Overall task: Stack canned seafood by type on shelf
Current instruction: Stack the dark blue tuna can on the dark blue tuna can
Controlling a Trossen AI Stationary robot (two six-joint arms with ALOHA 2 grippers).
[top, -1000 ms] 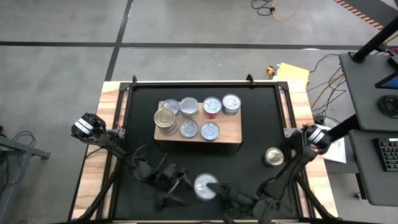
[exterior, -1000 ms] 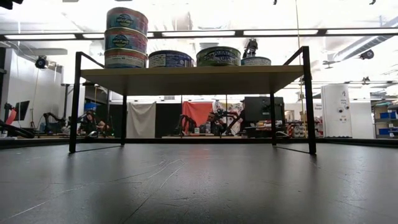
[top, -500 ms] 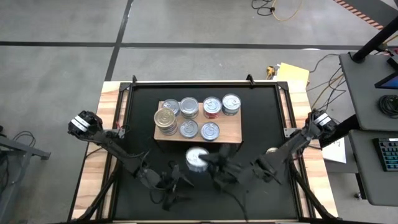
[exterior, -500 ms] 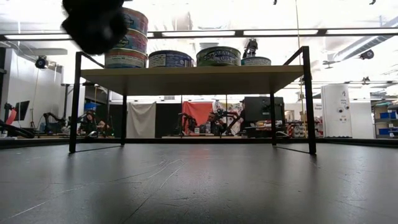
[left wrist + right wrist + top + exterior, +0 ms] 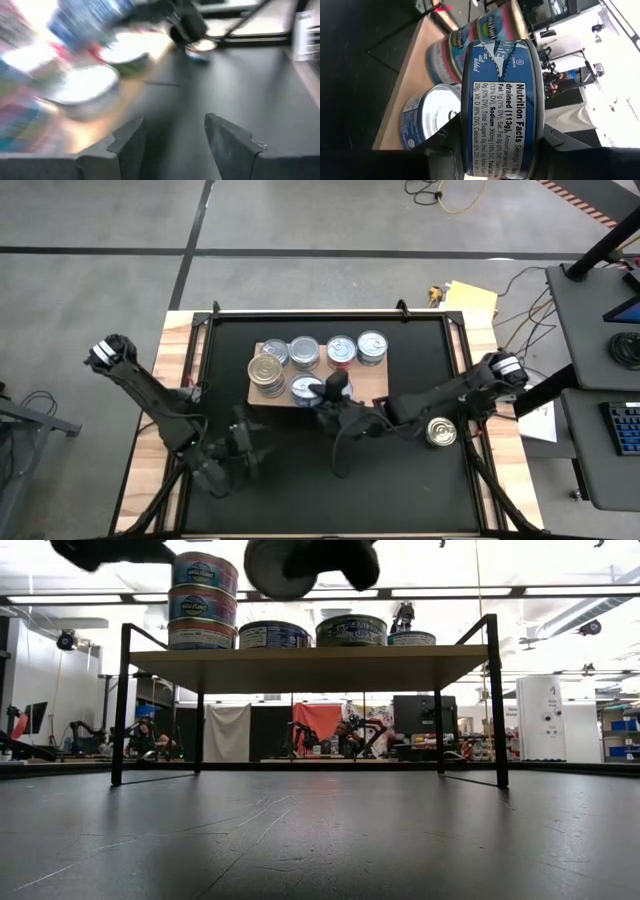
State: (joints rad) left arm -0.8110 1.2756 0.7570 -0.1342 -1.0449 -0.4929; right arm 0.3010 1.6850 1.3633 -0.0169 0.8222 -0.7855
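Blue-labelled tin (image 5: 500,107) sits clenched in the right claw (image 5: 492,145), above the wooden shelf's (image 5: 372,392) front row; best lower it level onto a matching can. Left claw (image 5: 170,142), released, waits apart.

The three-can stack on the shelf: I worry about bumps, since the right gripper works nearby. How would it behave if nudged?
The three-can stack is tall and narrow at the shelf edge, so it would probably tip or slide apart. Its rigid tins would likely survive and roll.
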